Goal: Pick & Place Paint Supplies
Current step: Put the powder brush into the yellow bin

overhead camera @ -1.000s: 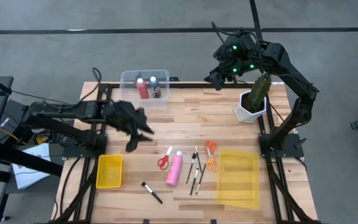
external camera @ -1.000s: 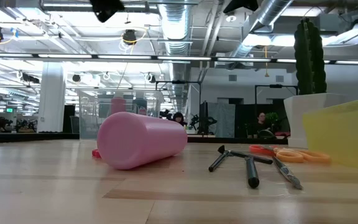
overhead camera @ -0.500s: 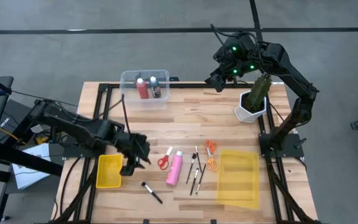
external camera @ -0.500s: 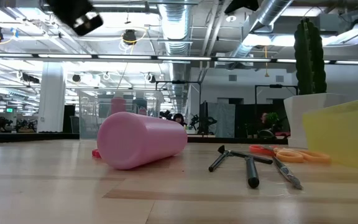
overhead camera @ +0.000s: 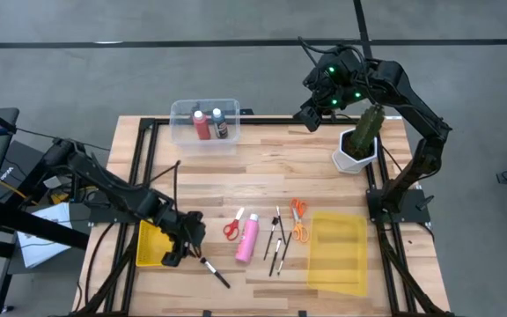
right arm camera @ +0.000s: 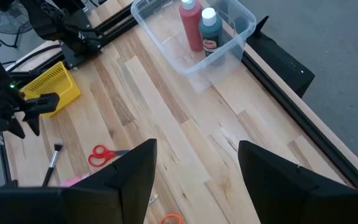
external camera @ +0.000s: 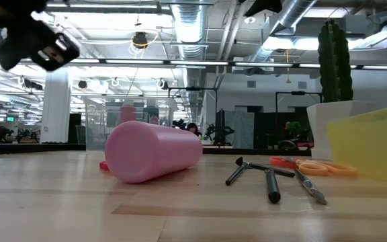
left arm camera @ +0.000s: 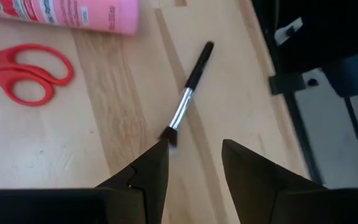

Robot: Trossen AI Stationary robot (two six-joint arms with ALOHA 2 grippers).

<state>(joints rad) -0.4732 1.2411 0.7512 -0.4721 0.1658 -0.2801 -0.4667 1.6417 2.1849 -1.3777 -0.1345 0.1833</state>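
A dark-handled brush (left arm camera: 188, 87) lies alone on the wood near the table's front edge (overhead camera: 214, 271). My left gripper (left arm camera: 194, 149) hovers open just above its bristle end, beside the yellow basket (overhead camera: 152, 242), and touches nothing. It shows high at the left of the low view (external camera: 35, 44). The pink bottle (overhead camera: 248, 238) lies on its side between the red scissors (overhead camera: 232, 227) and several brushes (overhead camera: 275, 242). The orange scissors (overhead camera: 298, 220) lie past those. My right gripper (right arm camera: 194, 174) waits open, high over the far right.
A clear bin (overhead camera: 183, 114) at the far edge holds a red bottle (overhead camera: 202, 125) and a dark bottle (overhead camera: 220, 123). A yellow see-through tray (overhead camera: 337, 251) sits at the near right. A green plant in a white pot (overhead camera: 359, 141) stands at the far right.
My left gripper has swung from the table's middle toward the near edge and come down, tipping more steeply downward. It now hangs beside the yellow basket over the lone brush. Nothing on the table has moved.
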